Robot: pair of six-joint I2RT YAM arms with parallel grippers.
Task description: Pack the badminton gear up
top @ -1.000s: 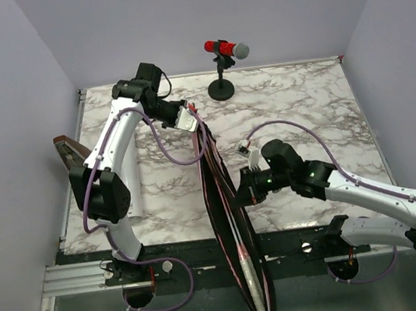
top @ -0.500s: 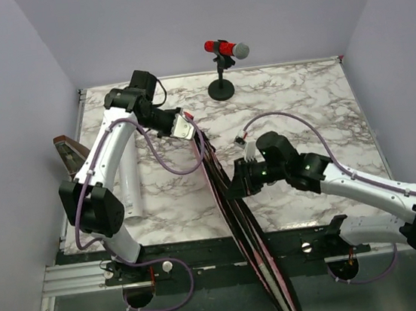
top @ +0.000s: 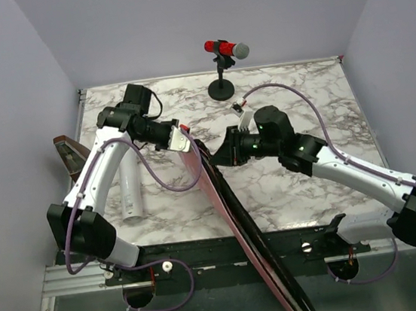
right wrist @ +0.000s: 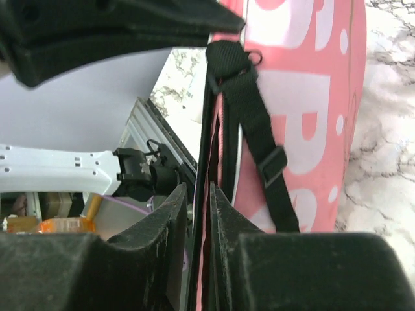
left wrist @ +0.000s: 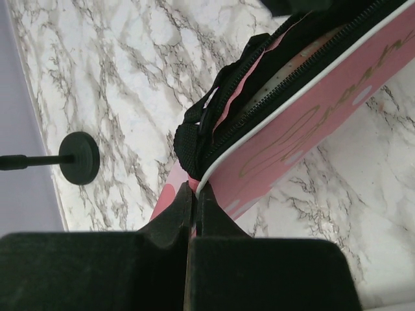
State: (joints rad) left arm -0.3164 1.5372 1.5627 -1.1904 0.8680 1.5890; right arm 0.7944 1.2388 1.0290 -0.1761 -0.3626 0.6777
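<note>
— Top external view: where does the long pink fabric bag (top: pixel 215 200) sit?

— Slanted across the white, grey-veined marble table (top: pixel 300 99). Its far end is up near the table's middle, and its near end reaches past the table's front edge, over the metal rail. It stands thin, on edge, with a pink face on the left and a black side on the right.

— And the 2 grippers?

— The left gripper (top: pixel 183 137) has the far tip. In the left wrist view its fingers (left wrist: pixel 194 207) are pressed together on the white-piped pink rim, just below a loop of black webbing strap (left wrist: pixel 194 139). The right gripper (top: pixel 219 156) is just beside it, further along the bag.

— Closed as well?

— Nearly. The right wrist view shows its jaws (right wrist: pixel 198 207) a narrow slit apart, with the bag's thin black edge running between them. Beside that edge lies smooth pink cloth with big white letters (right wrist: pixel 305 129) and the flat strap with its plastic buckle (right wrist: pixel 259 142).

— Is the zip open?

— Yes, the black toothed zip gapes in the left wrist view. Something pale shows inside, maybe a racket, but it is too blurred to tell.

— The rest?

— A smooth white tube (top: pixel 130 191) lies on the marble under the left arm. A brown wedge-shaped box (top: pixel 69 152) sits at the left edge, and a red microphone on a round black stand (top: pixel 224 48) is at the back.
</note>
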